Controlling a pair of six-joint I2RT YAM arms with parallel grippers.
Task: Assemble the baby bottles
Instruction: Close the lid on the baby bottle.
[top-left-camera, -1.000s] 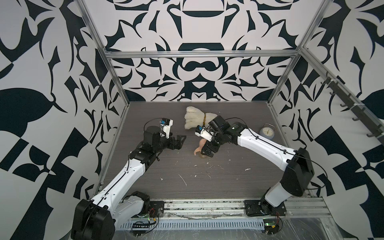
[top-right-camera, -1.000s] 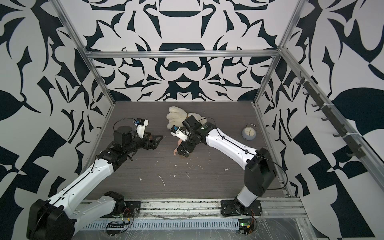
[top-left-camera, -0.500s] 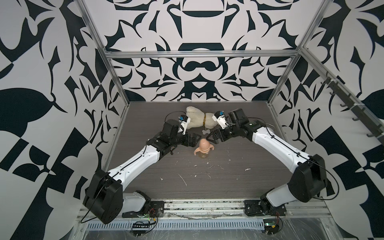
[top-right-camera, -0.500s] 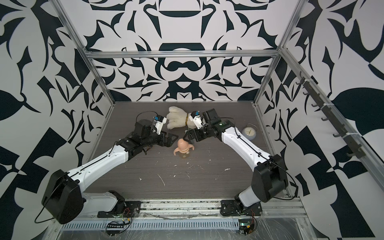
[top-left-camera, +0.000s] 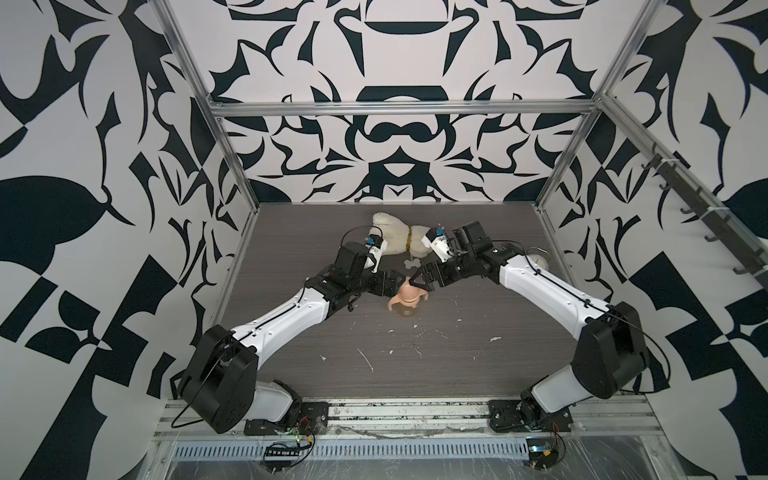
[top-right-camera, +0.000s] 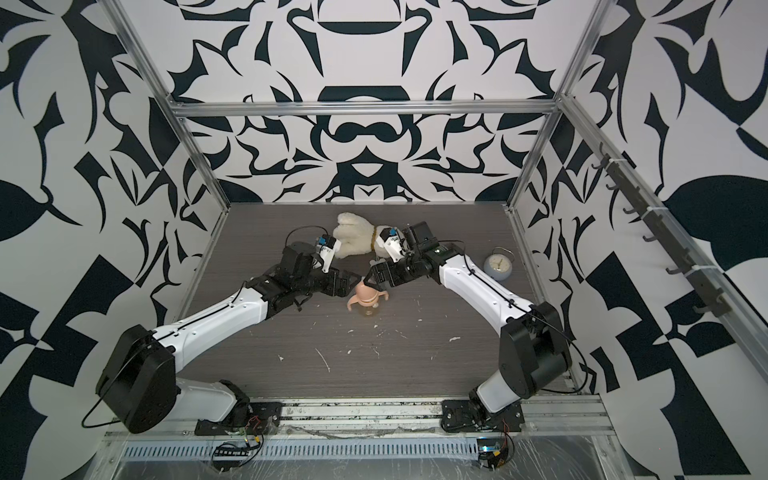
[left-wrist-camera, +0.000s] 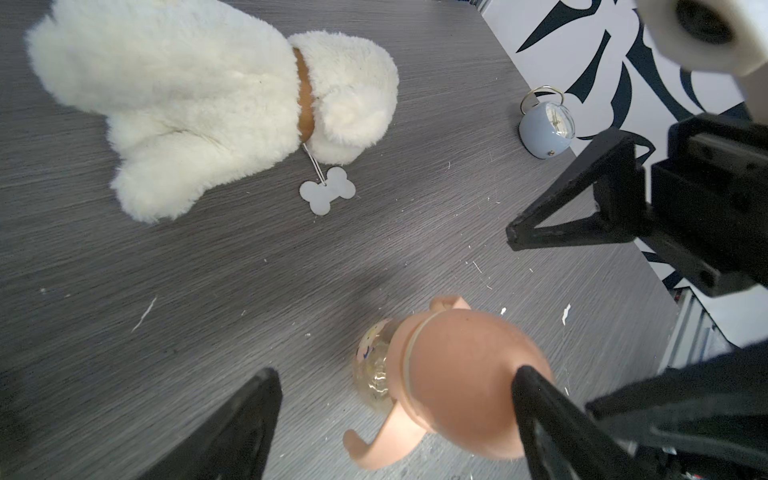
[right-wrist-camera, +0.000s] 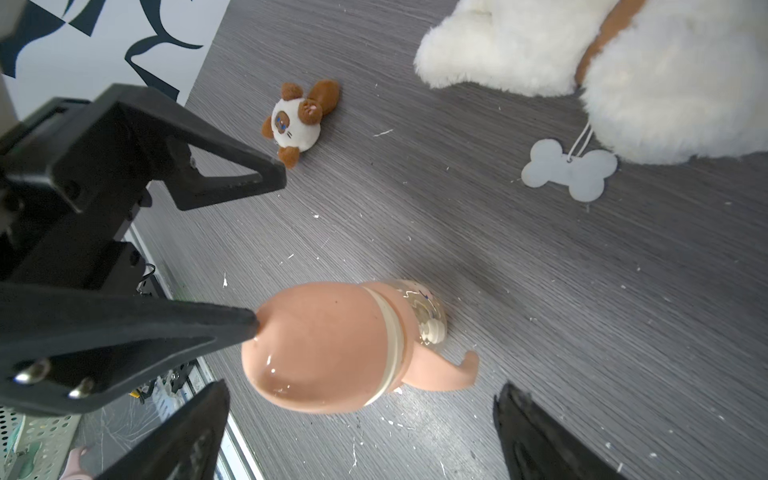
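The left gripper (top-left-camera: 390, 286) has its jaws apart, beside the top of the assembled baby bottle (top-left-camera: 407, 298). The bottle stands upright on the grey wood-grain table (top-left-camera: 457, 353), just in front of the big cream plush dog (top-left-camera: 395, 237) and near its pale bone-shaped tag (left-wrist-camera: 327, 195). In the right wrist view one left finger (right-wrist-camera: 216, 324) appears to touch the peach egg-shaped dome cap (right-wrist-camera: 316, 353) high on its side, while the other finger stands well clear. If the near finger presses harder from there, the push would likely tip the bottle or knock the cap loose from the cream collar (right-wrist-camera: 392, 332). The peach two-handle piece (left-wrist-camera: 382, 440) could also snag a finger.

On the bottle's other side, equally close in front of the dog, the right gripper (top-left-camera: 420, 283) is spread wide and holds nothing. With both grippers so near, they could collide.

No readable writing: the tag is blank, and the print on the translucent amber body (left-wrist-camera: 374, 370) is blurred.
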